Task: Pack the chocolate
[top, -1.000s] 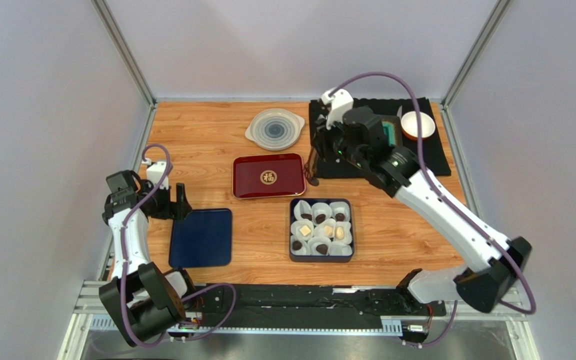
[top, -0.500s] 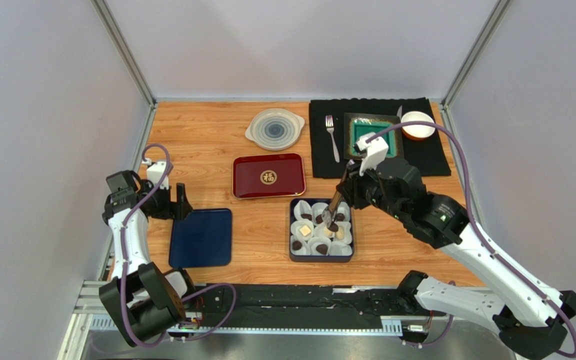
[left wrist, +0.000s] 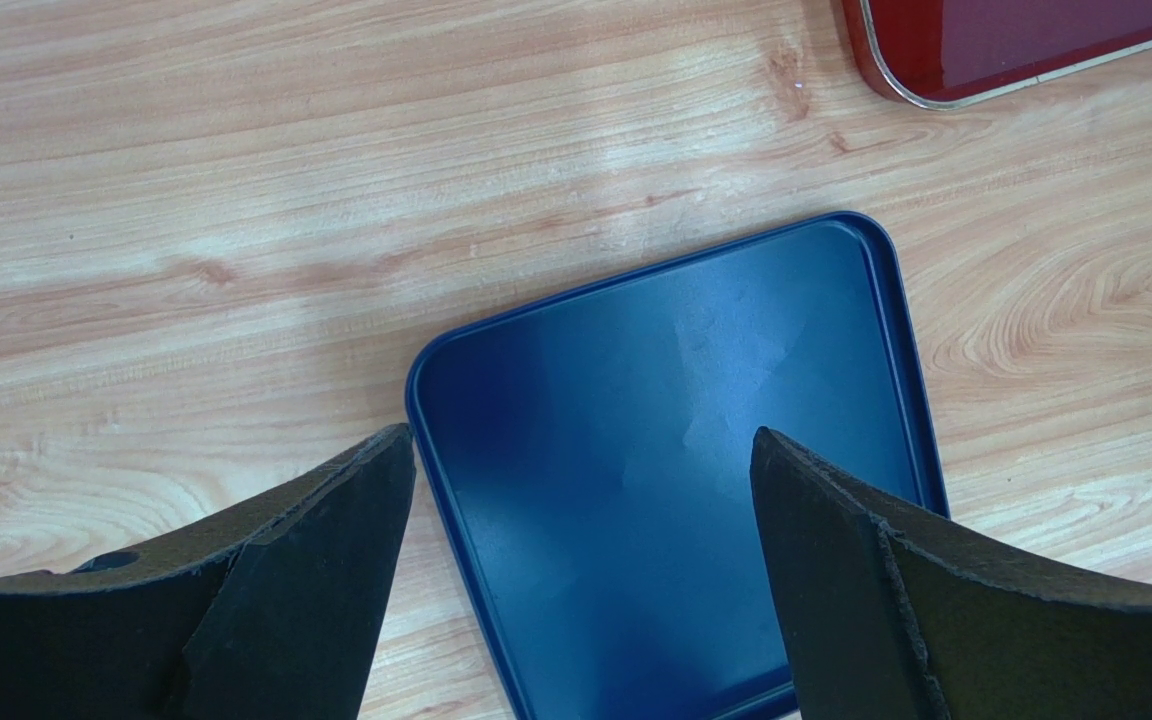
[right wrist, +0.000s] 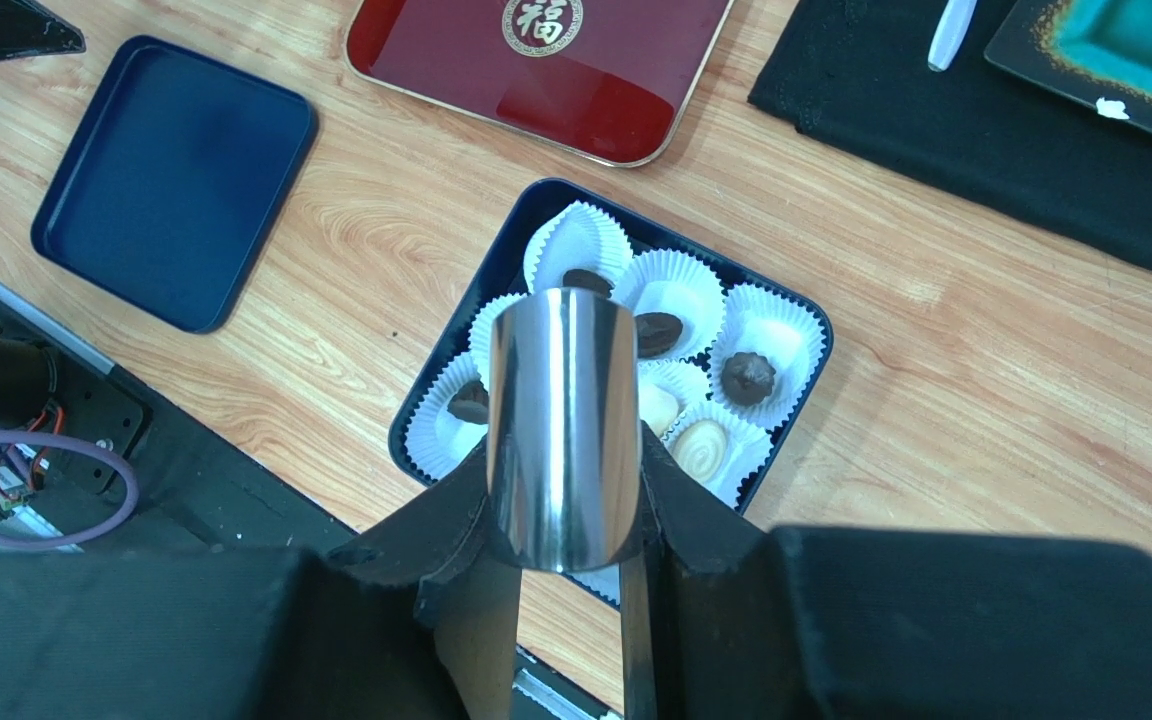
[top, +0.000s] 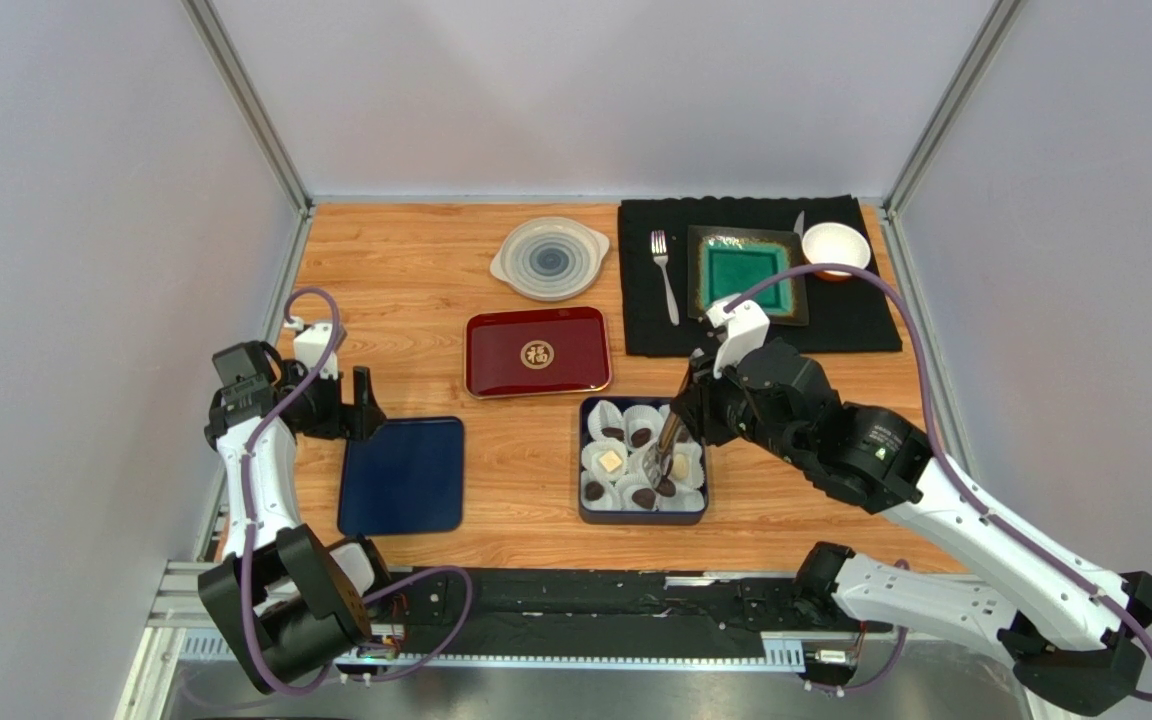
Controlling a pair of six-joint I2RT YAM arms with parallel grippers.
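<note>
The chocolate sits in white paper cups inside a dark blue box [top: 591,512]: dark brown rounds [right wrist: 749,375] and a tan swirled piece [right wrist: 702,443]. My right gripper [top: 684,411] is shut on shiny metal tongs [right wrist: 567,435] and holds them above the box. The tongs [top: 668,447] slant down over the box's right half. Their tips are hidden in the right wrist view, and I cannot tell if they hold a piece. My left gripper [top: 364,402] is open and empty at the left edge of a flat blue lid [left wrist: 672,465].
A red lacquer tray [top: 539,351] lies behind the box, a round clear lid [top: 549,257] beyond it. At the back right, a black mat [top: 868,323] carries a fork [top: 663,270], a teal plate [top: 748,273] and a small bowl [top: 836,248].
My right arm has swung from the black mat at the back to the box with the tongs, which now reach a little nearer over the cups. The left arm has not moved.
</note>
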